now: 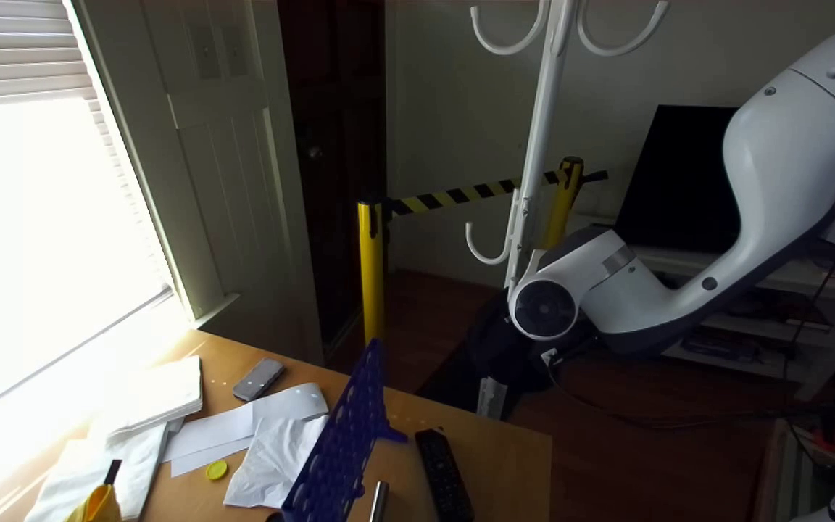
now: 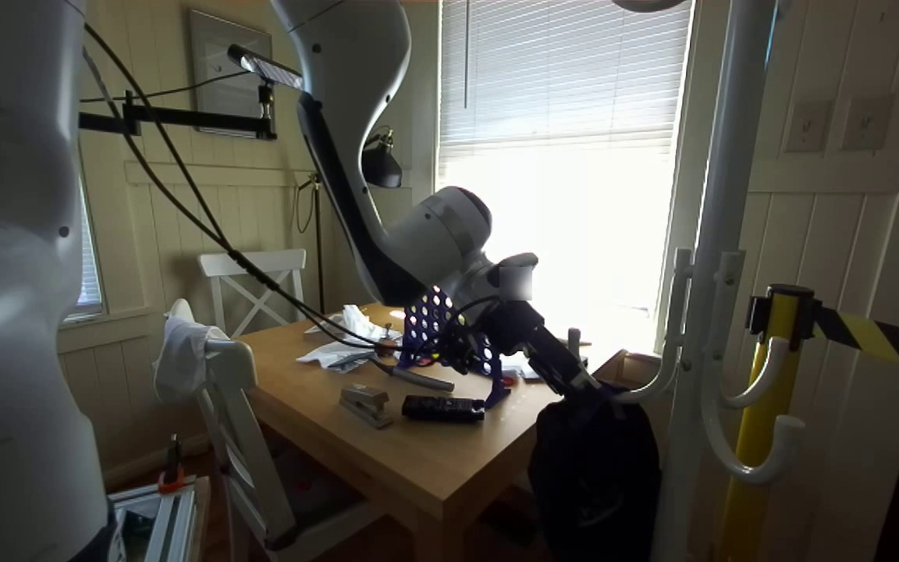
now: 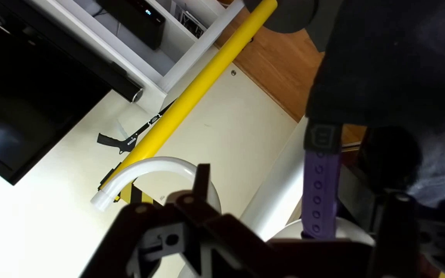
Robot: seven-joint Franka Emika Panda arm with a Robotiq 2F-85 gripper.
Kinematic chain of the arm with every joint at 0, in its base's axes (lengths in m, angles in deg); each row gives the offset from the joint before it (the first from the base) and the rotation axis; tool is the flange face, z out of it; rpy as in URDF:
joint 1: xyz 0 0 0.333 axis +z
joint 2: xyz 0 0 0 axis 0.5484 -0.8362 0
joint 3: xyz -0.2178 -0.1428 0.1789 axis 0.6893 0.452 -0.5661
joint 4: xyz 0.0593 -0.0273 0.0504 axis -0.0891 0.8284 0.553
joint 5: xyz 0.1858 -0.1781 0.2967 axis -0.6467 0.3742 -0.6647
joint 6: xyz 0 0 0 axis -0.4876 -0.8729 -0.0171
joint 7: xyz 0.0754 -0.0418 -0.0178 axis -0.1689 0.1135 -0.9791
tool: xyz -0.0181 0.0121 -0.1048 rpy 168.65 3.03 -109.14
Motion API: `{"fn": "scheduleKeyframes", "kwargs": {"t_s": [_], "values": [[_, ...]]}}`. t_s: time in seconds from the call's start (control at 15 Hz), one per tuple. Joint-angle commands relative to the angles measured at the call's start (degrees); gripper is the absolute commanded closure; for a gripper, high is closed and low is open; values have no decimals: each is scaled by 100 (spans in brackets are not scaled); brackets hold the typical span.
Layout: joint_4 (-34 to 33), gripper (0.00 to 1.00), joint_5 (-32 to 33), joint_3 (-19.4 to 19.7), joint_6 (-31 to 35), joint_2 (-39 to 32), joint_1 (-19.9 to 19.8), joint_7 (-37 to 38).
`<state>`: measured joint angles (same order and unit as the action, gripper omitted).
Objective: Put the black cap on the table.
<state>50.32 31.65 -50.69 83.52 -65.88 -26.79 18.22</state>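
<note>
The black cap hangs from a white hook of the coat rack; it shows as a dark lump in an exterior view (image 2: pixel 598 476) and in the wrist view (image 3: pixel 392 65). Its purple snap strap (image 3: pixel 320 193) crosses the hook (image 3: pixel 352 229). In an exterior view, my gripper (image 2: pixel 578 378) points down at the top of the cap, by the hook. In the wrist view, my gripper (image 3: pixel 296 197) has its fingers wide apart, with the strap in the gap and no grip visible. In another exterior view the wrist and shadow obscure cap and gripper. The light brown table (image 2: pixel 434 460) stands beside the rack.
The coat rack pole (image 2: pixel 719 195) has more hooks. A yellow barrier post (image 2: pixel 762 421) stands behind it. On the table are a blue perforated board (image 1: pixel 341 449), a black remote (image 1: pixel 443 475), a stapler (image 2: pixel 367 404) and papers (image 1: pixel 214 435). A chair (image 2: pixel 239 437) stands beside it.
</note>
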Motion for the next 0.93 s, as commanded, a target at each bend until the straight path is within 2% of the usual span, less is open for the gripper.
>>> {"fn": "scheduleKeyframes", "kwargs": {"t_s": [0.0, 0.13, 0.27, 0.33, 0.4, 0.67, 0.73, 0.87], "values": [[-153, 23, 217, 34, -228, -184, 114, 283], [-160, 35, 210, 21, -273, -186, 141, 286], [-159, 34, 164, 3, -363, -169, 180, 262], [-160, 38, 149, -5, -418, -163, 200, 251], [-159, 36, 124, -14, -492, -154, 225, 245], [-143, 49, 144, -61, -698, -135, 307, 278], [-142, 46, 163, -69, -749, -131, 326, 294], [-145, 53, 215, -78, -874, -127, 374, 319]]}}
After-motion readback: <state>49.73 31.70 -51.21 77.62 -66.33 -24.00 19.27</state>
